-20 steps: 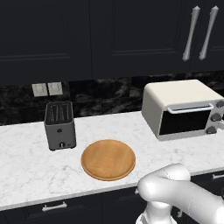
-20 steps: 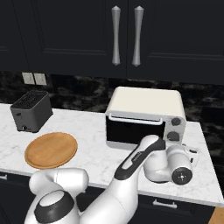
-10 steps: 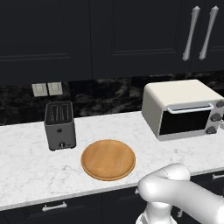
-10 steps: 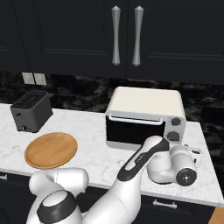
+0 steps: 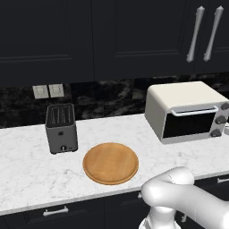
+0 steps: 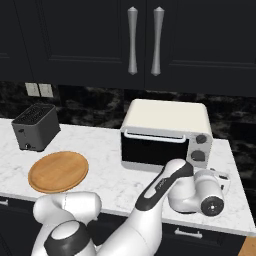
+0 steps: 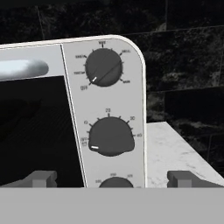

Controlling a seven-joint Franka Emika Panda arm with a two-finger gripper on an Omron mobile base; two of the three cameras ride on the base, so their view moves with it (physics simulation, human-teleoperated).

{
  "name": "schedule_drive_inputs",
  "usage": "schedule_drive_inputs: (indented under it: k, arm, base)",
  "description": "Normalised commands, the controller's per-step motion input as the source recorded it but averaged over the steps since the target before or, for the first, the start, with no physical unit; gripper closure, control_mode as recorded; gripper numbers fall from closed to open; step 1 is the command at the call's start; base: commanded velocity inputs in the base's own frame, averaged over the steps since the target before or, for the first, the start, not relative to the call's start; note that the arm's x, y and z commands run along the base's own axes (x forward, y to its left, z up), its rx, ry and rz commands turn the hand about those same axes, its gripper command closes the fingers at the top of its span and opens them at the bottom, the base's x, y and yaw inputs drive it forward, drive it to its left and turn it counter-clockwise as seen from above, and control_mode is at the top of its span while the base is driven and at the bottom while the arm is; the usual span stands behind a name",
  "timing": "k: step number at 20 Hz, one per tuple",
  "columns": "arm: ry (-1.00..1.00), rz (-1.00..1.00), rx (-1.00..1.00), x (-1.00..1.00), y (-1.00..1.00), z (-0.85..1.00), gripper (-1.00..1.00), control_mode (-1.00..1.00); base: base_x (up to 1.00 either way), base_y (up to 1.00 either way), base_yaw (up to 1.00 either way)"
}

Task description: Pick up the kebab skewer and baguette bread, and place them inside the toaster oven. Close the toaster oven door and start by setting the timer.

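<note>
Toaster oven [image 6: 165, 134] — one, door shut — three knobs before spread gripper [image 7: 113, 179].

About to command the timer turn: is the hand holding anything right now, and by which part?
Nothing is held. The hand is open, its fingertips spread wide in front of the toaster oven knobs, touching none of them.

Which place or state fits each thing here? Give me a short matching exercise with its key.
Things:
1. toaster oven door
2. round wooden plate
3. slot toaster
4. gripper

Places or states:
A. bare, on the counter in front
B. open, facing the oven's knobs
C. shut
D. on the counter below the wall sockets

Pairs: 1-C, 2-A, 3-D, 4-B
</note>
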Motion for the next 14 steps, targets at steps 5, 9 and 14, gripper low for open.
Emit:
schedule_drive_inputs:
  k: [5,9,14]
  arm:
    - [0.00,0.00,0.00,0.02,-0.02,0.00,-1.00,-1.00]
    - [0.00,0.02,-0.02,0.03,-0.04,0.00,-1.00,-1.00]
    - [0.00,0.05,-0.07,0.00,-0.01,0.00,-1.00,-1.00]
  base:
    - [0.00,0.00,0.00]
    - [0.00,0.00,0.00]
    - [0.00,0.00,0.00]
